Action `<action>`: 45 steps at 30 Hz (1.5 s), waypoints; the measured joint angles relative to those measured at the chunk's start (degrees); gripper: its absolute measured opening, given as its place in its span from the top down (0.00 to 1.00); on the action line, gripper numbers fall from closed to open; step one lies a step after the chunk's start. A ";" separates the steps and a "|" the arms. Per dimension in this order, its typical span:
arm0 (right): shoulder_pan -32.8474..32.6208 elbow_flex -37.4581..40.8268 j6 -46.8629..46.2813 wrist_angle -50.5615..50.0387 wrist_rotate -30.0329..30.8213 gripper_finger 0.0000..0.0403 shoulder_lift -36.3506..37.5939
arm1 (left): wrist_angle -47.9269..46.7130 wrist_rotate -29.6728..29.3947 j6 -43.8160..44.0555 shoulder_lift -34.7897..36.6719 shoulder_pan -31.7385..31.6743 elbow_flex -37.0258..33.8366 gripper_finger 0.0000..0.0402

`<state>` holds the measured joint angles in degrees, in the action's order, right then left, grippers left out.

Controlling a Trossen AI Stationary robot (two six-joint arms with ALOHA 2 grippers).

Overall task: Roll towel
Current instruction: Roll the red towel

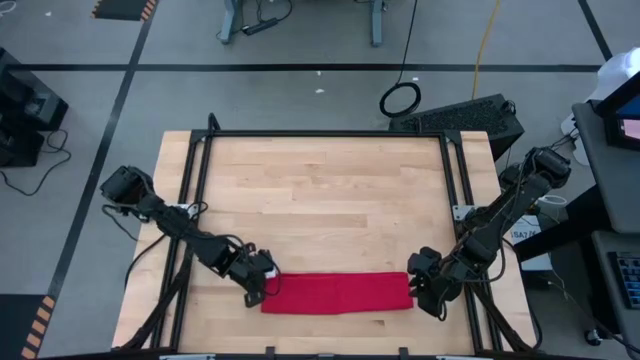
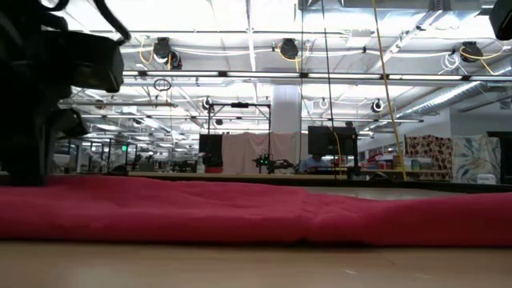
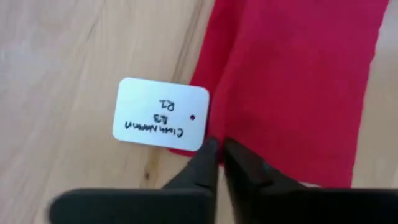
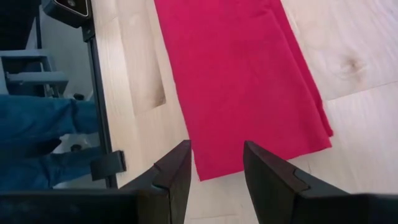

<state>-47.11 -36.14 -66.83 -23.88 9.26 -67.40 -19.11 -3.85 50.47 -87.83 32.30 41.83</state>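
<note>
The red towel (image 1: 338,293) lies near the table's front edge, folded into a long flat strip that runs left to right. A white tag (image 3: 161,115) with handwriting sticks out at its left end and rests on the wood. My left gripper (image 3: 221,148) is shut on that left end, right beside the tag; it shows as a dark mass at the left of the low view (image 2: 32,120). My right gripper (image 4: 217,158) stands open at the towel's right end (image 4: 249,155), a finger to either side of the end's corner; I cannot tell whether it touches the cloth. My left gripper pinches the towel's left end edge (image 3: 239,134) between its two fingertips, just beside the tag. The fingers come slanting down from above and from the table's left. The towel lies flat on the table; one layer or several, I cannot tell.
A black metal frame (image 1: 320,133) runs around the wooden table (image 1: 320,210), with rails close to both grippers. Bare wood stretches behind the towel toward the far edge. A person's legs in blue jeans (image 4: 37,143) show beyond the rail in the right wrist view.
</note>
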 joint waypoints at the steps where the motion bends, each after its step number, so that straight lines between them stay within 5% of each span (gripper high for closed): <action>1: 0.00 0.00 0.00 0.05 0.00 0.66 0.00 | 0.26 0.03 0.05 0.00 -0.21 0.11 0.97; 17: -0.26 0.00 1.34 0.28 1.95 0.66 -0.02 | -4.27 4.21 1.69 1.95 -0.40 7.90 1.00; 33: -0.26 0.02 1.85 1.63 2.67 0.66 -0.02 | -11.18 -0.91 0.77 0.68 -3.46 7.12 0.96; 38: -0.26 0.04 -0.32 8.94 8.28 0.66 -0.98 | -11.48 -1.35 0.39 0.68 -3.46 7.14 0.99; 45: 0.55 0.02 14.60 30.52 11.51 0.70 -10.76 | -11.92 -1.38 3.09 0.70 -3.46 7.14 0.98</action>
<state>-46.57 -36.12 -52.23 6.63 20.77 -78.15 -31.03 -5.22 53.56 -87.13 28.84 48.97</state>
